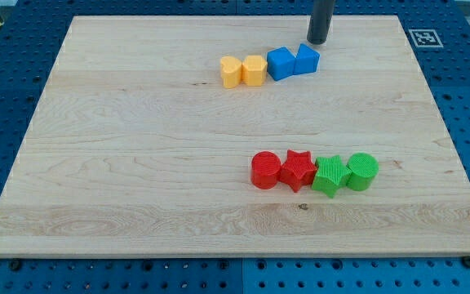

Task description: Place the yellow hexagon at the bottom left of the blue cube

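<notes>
The yellow hexagon (254, 70) lies near the view's top centre, touching a yellow heart-like block (231, 72) on its left. Right of the hexagon sits a blue cube (280, 63), touching it, and a second blue block (307, 59) touches that cube's right side. My tip (317, 41) is just above and slightly right of the second blue block, very close to it. The rod comes down from the view's top edge.
A row of blocks lies at lower right: red cylinder (265, 170), red star (298, 170), green star (330, 175), green cylinder (362, 171). The wooden board (137, 163) rests on a blue pegboard; a marker tag (424, 37) is at the top right.
</notes>
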`<state>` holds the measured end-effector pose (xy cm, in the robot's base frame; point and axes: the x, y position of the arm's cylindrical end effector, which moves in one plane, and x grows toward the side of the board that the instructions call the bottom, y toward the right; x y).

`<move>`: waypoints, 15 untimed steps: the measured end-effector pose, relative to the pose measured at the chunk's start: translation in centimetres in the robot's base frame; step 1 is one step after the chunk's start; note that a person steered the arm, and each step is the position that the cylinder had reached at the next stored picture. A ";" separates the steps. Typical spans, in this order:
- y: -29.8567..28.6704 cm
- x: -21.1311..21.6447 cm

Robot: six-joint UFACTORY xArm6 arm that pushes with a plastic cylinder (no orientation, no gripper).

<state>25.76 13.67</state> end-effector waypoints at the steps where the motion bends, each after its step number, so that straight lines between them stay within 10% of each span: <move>1: 0.0 0.0; 4: 5.5 7.7; 8: -3.3 14.2; 12: -25.9 9.5; 13: -27.2 2.5; 15: -20.0 6.1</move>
<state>31.85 -6.31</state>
